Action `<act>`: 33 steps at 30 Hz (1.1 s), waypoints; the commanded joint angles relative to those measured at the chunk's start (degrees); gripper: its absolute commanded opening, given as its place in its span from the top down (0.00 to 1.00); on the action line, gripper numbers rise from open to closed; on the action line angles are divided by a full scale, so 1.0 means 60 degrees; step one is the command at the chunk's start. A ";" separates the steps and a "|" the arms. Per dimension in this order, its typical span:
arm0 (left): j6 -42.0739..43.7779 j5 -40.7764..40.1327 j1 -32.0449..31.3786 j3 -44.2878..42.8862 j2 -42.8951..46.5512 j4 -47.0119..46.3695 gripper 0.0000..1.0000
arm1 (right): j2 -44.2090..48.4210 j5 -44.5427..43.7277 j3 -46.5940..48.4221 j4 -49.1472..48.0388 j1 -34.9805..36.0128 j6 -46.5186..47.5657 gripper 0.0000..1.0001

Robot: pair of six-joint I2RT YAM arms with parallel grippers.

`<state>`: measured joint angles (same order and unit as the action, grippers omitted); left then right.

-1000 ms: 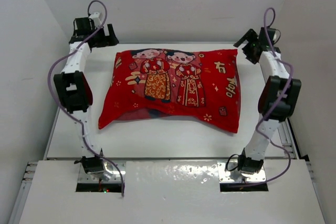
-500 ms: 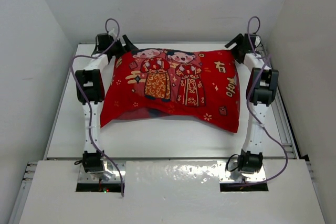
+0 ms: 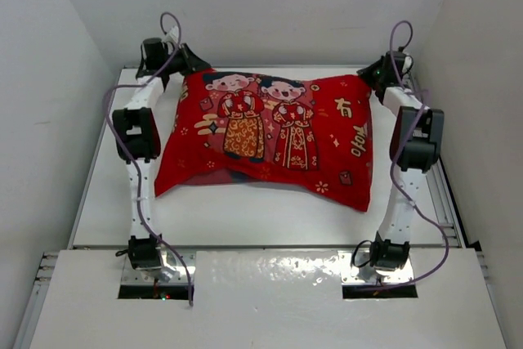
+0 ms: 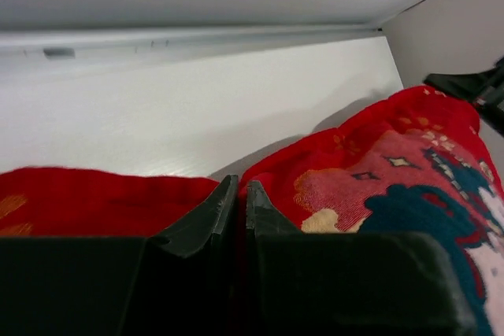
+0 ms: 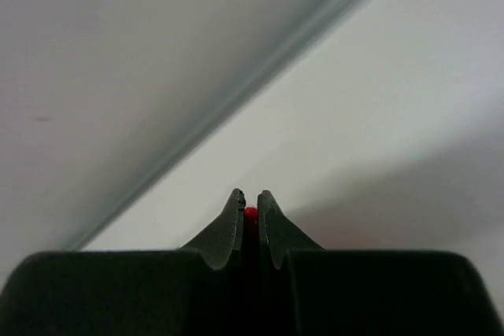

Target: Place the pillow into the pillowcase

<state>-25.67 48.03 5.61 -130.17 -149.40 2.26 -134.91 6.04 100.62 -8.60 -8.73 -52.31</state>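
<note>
I am pinching the plump red pillowcase, lying mid-worktop, by its far corners: left gripper and right gripper are both clamping red fabric. The pillow is probably inside, hidden.

Matt woven cloth pillowcase

You're looking at a white table closed in by plain white walls on three sides (a grey rail lines its right edge); the light is soft and even.
</note>
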 commanded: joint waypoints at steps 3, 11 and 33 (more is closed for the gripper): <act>0.2033 -0.0065 0.0822 -0.1669 0.3172 0.0940 1.00 | 0.3761 -0.0055 -0.1153 -0.2739 0.0327 0.0354 1.00; 0.4655 -0.0753 0.0984 -0.0849 0.5913 0.3605 1.00 | 0.6633 -0.0450 -0.3174 -0.3546 0.0547 0.0765 1.00; 0.5480 0.0238 0.1512 0.6599 1.2825 0.4531 0.89 | 1.0927 0.1246 -0.5225 -0.2550 -0.0127 0.0825 1.00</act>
<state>5.74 45.50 13.37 -99.29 -80.31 34.04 -72.49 10.87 70.13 -18.79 -8.93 -47.83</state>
